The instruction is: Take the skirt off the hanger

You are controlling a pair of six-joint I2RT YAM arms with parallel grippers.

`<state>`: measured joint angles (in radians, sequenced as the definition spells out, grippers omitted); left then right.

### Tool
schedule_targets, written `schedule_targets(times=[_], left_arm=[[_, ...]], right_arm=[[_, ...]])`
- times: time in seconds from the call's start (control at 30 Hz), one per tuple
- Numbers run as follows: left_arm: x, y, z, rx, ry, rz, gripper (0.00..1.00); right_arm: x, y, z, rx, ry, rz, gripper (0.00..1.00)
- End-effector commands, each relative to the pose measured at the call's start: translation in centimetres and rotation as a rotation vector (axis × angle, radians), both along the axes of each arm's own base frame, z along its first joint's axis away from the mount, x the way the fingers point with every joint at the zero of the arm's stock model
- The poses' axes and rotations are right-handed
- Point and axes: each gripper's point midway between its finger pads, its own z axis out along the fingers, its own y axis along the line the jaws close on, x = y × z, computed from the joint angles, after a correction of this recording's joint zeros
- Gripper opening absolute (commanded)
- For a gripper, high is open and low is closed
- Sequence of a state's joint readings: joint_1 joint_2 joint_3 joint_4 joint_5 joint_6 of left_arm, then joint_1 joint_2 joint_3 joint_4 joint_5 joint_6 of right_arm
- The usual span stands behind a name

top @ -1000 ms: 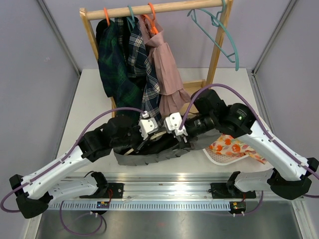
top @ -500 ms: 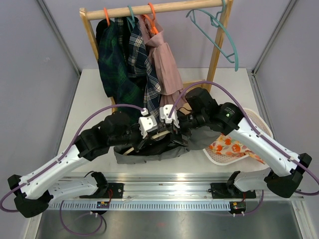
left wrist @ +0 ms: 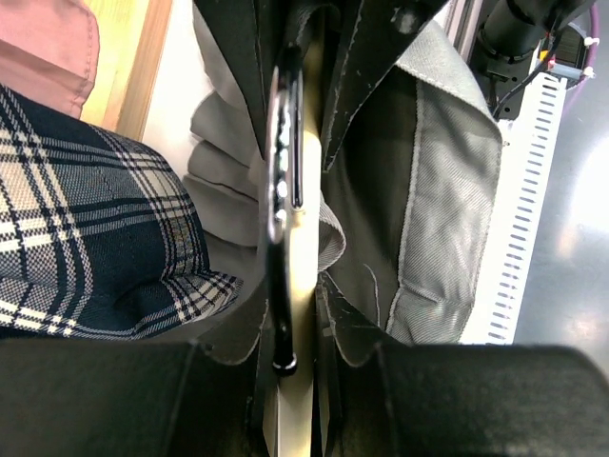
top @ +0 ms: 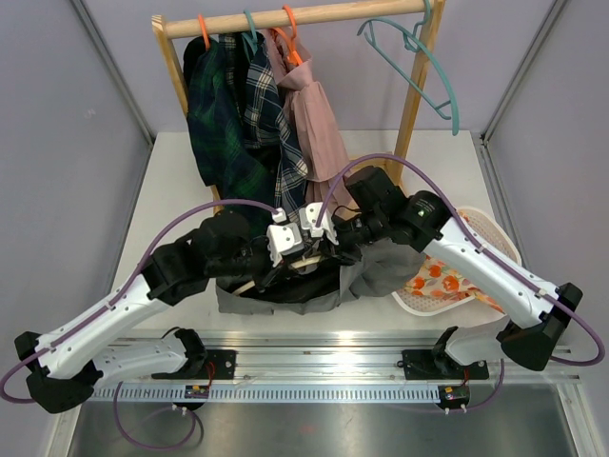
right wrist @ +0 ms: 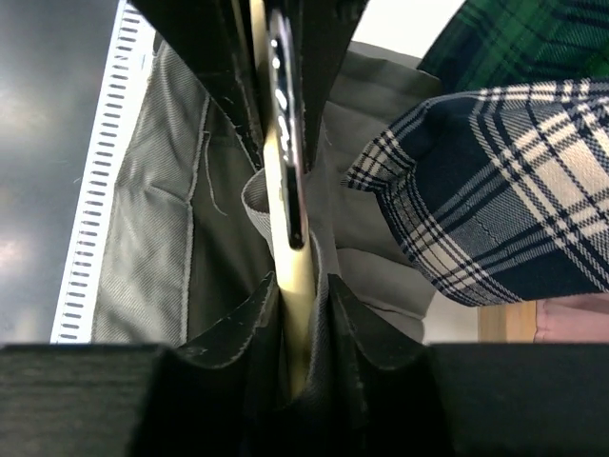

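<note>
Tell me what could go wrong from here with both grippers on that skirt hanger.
The right gripper seems to pinch the grey skirt against the hanger, so pulling may drag cloth and hanger together instead of freeing the skirt. The plaid garment hangs right against the work and could snag or get tugged off the rack.

Hanger [left wrist: 301, 286] ends are cut off by both wrist views' edges; skirt [left wrist: 447, 219] likewise cropped at top.
</note>
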<state>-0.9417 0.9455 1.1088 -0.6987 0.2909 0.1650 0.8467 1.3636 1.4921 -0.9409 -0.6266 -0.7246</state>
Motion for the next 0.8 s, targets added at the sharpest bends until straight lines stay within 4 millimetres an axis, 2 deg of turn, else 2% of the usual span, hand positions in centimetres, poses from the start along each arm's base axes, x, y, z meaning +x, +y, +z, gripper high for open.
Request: schedule_targets(times=[0.0,0.03,0.07,0.13,0.23,0.27,0.33,0.37,0.43,0.47,0.5,0.53,0.57,0.63,0.67,0.7,0.77], left_arm=[[0.9,-2.1,5.8,-0.172,-0.118,-0.028,0.00],[0.9,-2.2,5.9,-0.174,-0.121,-0.027,0.00],[0.9,-2.2,5.9,-0.177,-0.121,-0.028,0.00],[0.9,-2.3,5.8,-0.182,-0.120,-0.030,0.00],[0.9,-2.6,5.7,-0.198,-0.117,-0.034,0.00],[0.8,-2.7,5.7,-0.205,-0.109,-0.033,0.00],[0.9,-2.9,5.9,-0.225,-0.107,-0.028,0.00],[0.9,-2.9,5.6,-0.230,-0.089,-0.012,0.00],[1.9,-2.6,5.8,-0.246,-0.083,0.067,0.00],[1.9,-2.1,6.0,-0.258,-0.082,0.093,0.05],[2.1,-1.7,6.5,-0.286,-0.071,0.139,0.17],[3.1,-0.8,6.8,-0.310,-0.062,0.237,0.32],[2.8,0.5,8.1,-0.367,-0.076,0.281,0.53],[3.2,2.2,8.5,-0.434,-0.066,0.382,0.64],[3.2,3.1,8.8,-0.464,-0.062,0.427,0.71],[2.7,4.5,9.1,-0.517,-0.030,0.473,0.83],[3.0,6.2,8.8,-0.561,0.028,0.589,0.95]], right_arm=[[-1.0,0.4,0.0,-0.003,-0.013,0.093,0.33],[-1.1,0.3,-0.2,-0.006,-0.006,0.096,0.40],[-1.3,0.3,-0.3,-0.006,-0.004,0.104,0.52],[-1.4,0.4,-0.5,-0.004,-0.001,0.117,0.54],[-1.3,0.6,-0.8,-0.008,0.008,0.123,0.35],[-1.3,0.9,-1.0,-0.013,0.017,0.129,0.19],[-1.1,1.1,-0.8,-0.009,0.019,0.131,0.04],[-1.0,1.1,-0.6,-0.009,0.017,0.127,0.00],[-0.4,1.1,-0.3,-0.005,-0.017,0.100,0.00],[-0.1,0.9,0.0,-0.003,-0.037,0.078,0.00],[0.7,0.5,-0.1,-0.024,-0.074,0.043,0.00],[1.0,0.1,-0.6,-0.040,-0.085,0.023,0.00],[1.3,-0.6,-0.3,-0.038,-0.099,-0.006,0.00],[1.7,-1.5,-1.1,-0.059,-0.100,-0.054,0.00],[1.8,-2.0,-0.8,-0.054,-0.095,-0.091,0.00],[2.3,-2.3,-0.8,-0.055,-0.110,-0.126,0.00],[2.7,-3.1,-1.0,-0.058,-0.104,-0.189,0.00]])
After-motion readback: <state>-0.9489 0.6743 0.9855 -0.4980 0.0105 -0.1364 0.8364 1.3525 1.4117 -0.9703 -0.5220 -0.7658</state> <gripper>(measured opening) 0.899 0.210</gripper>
